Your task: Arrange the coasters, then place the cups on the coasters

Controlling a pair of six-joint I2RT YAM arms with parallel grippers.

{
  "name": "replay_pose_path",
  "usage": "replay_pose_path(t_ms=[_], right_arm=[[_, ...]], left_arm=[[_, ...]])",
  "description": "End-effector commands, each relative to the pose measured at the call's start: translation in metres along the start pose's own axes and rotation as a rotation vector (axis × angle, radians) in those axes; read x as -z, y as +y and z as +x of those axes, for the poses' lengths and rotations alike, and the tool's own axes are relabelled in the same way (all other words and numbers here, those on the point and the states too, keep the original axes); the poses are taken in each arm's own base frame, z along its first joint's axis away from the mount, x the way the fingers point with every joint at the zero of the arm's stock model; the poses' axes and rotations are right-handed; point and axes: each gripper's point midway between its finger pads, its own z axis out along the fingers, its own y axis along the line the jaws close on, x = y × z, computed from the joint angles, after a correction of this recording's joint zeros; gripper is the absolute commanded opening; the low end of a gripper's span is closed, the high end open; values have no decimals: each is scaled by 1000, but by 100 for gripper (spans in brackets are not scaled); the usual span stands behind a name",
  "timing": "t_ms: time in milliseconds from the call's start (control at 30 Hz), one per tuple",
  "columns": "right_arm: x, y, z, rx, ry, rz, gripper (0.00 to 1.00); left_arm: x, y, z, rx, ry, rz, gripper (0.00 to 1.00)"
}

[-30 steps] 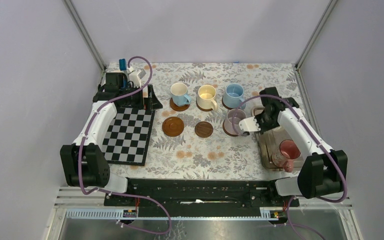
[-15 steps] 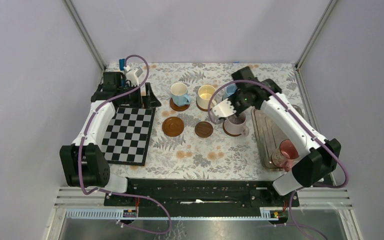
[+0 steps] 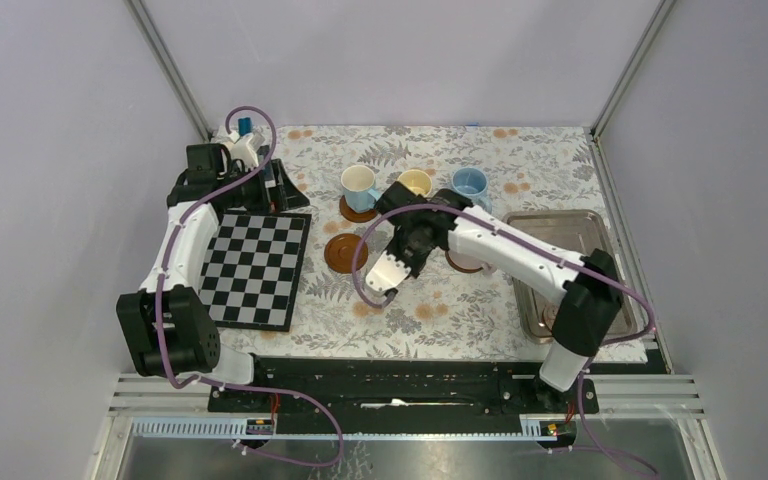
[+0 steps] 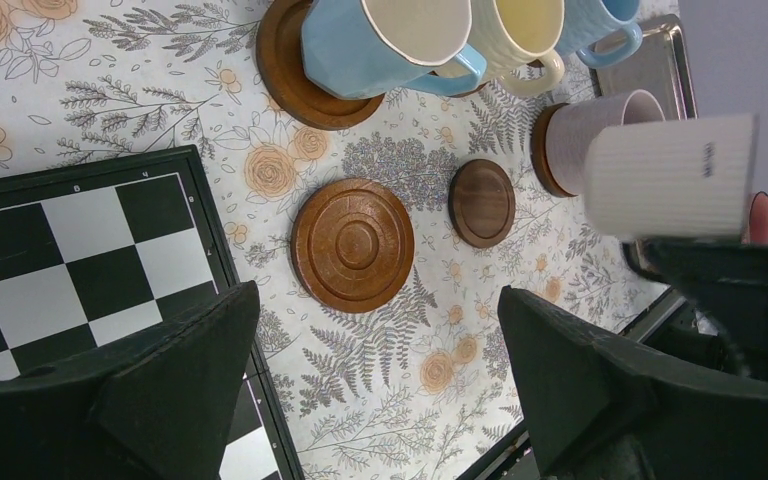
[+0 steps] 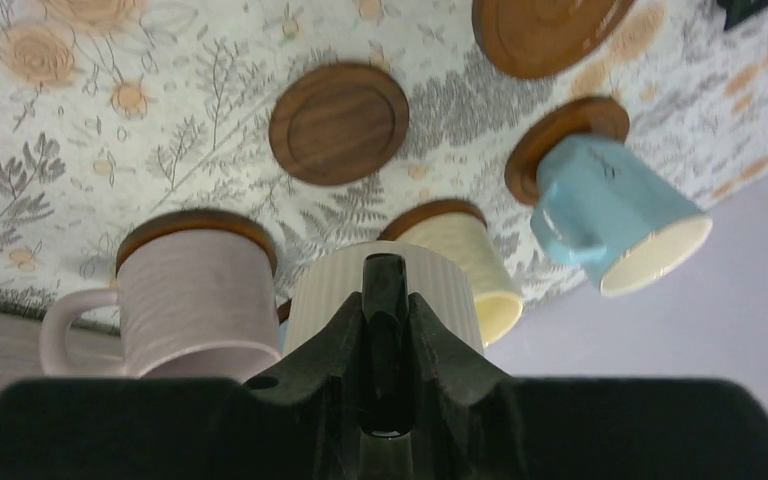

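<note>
Tray [image 3: 583, 228]: far part bare, near end hidden behind the right arm's elbow; a sliver of pinkish red cup [image 4: 761, 216] peeks past the held cup, and it is unclear whether it sits in the tray. Right gripper [image 5: 385, 278] is clamped on the rim of the white-cream cup [image 5: 328, 292], one finger [image 5: 385, 330] down over the ribbed wall, the other not seen. The cup is carried, not on any coaster. Dark coaster [image 5: 338, 123] lies bare straight ahead of that finger, with the orange-brown coaster [image 5: 550, 30] further ahead and to one side, also bare. Lilac cup [image 5: 188, 300] stands on its coaster [image 5: 196, 224] just beside the held cup. On the other side is the yellow cup [image 5: 470, 270] on its coaster, then a light blue cup [image 5: 610, 215] on its coaster [image 5: 563, 135]. The second light blue cup [image 3: 470, 183] is on the far row. Insides of the yellow and near blue cups look empty. Left gripper [image 4: 375, 310] has its jaws spread wide and holds nothing; between its fingers [image 4: 175, 385] the orange-brown coaster sits below, not touched. The chequered board [image 4: 70, 260] lies under the left finger.
</note>
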Motion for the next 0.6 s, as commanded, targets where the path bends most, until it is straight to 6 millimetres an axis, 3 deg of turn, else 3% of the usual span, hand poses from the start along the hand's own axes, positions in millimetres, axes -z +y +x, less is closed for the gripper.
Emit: replay_pose_path(t_ms=[0, 200, 567], right_arm=[[4, -30, -9, 67, 41, 62, 0], [-27, -29, -14, 100, 42, -1, 0], [-63, -17, -14, 136, 41, -77, 0]], left_arm=[[11, -14, -20, -48, -69, 49, 99], [14, -15, -21, -47, -77, 55, 99], [14, -15, -23, -34, -78, 74, 99]])
